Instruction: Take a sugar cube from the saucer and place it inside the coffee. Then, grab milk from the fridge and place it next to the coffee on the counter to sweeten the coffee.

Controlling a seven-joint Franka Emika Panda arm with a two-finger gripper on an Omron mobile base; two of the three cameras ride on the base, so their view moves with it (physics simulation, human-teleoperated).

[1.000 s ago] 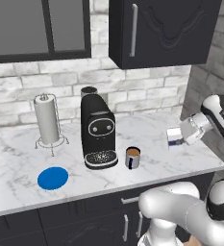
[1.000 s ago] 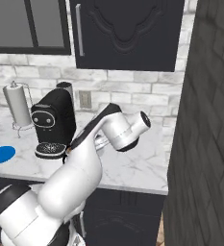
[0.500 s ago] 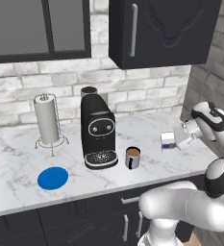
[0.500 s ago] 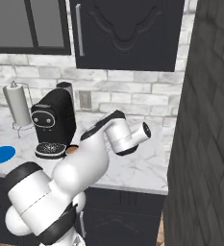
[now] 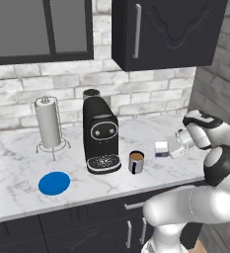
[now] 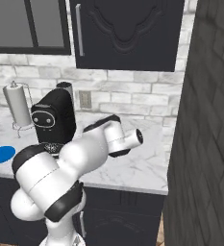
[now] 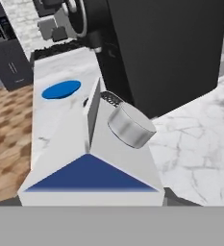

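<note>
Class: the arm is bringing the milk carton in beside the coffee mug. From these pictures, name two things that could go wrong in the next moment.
1. The milk sits low over the counter, close to the coffee. Carried further left, it might knock the open mug and spill it.
2. The gripper holds the carton from its right side, near the counter's end. If released before it stands flat, the carton could tip over.
</note>
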